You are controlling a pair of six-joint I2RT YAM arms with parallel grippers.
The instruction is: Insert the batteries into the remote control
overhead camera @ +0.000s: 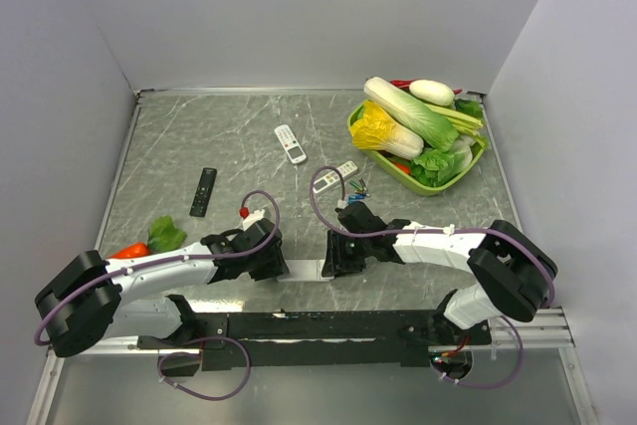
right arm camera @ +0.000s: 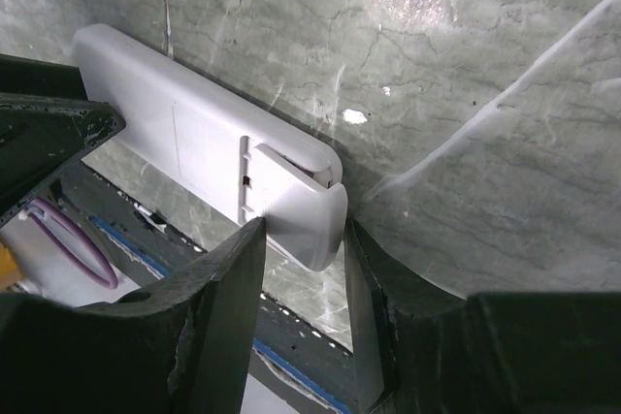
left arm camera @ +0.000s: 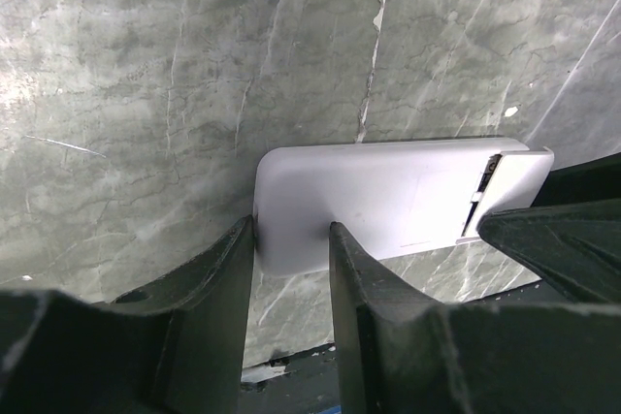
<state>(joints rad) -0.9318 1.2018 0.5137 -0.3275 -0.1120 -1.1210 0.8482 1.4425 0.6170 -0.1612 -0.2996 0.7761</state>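
View from the near edge of the table (overhead camera: 199, 126) towards its far edge. At the middle of the near edge we see the remote control (overhead camera: 307, 268) lying back upward and crosswise between the two arms, its battery cover (right arm camera: 291, 210) slid part-way off at the right-hand end. The right gripper (right arm camera: 303, 239) straddles that cover end, with a finger pressed to each side of it, so it pinches the remote control. The left gripper (left arm camera: 291, 269) sits at the opposite, rounded end: one finger (left arm camera: 218, 307) touches the corner and the other overlaps the near long edge, but we cannot tell whether it clamps the casing or merely rests about it. Near the left edge, beside the left arm, lie a green leaf (overhead camera: 166, 234) and a red pepper (overhead camera: 129, 249). Farther in, towards the left edge, lies a black remote (overhead camera: 203, 191). The batteries (overhead camera: 358, 186) form a small coloured cluster right of centre, just beyond the right gripper and just beside a second white remote (overhead camera: 345, 171). A third white remote (overhead camera: 290, 143) lies near the centre, farther still. At the far right corner stands a green basket (overhead camera: 468, 168) heaped with vegetables, among them a napa cabbage (overhead camera: 410, 111).
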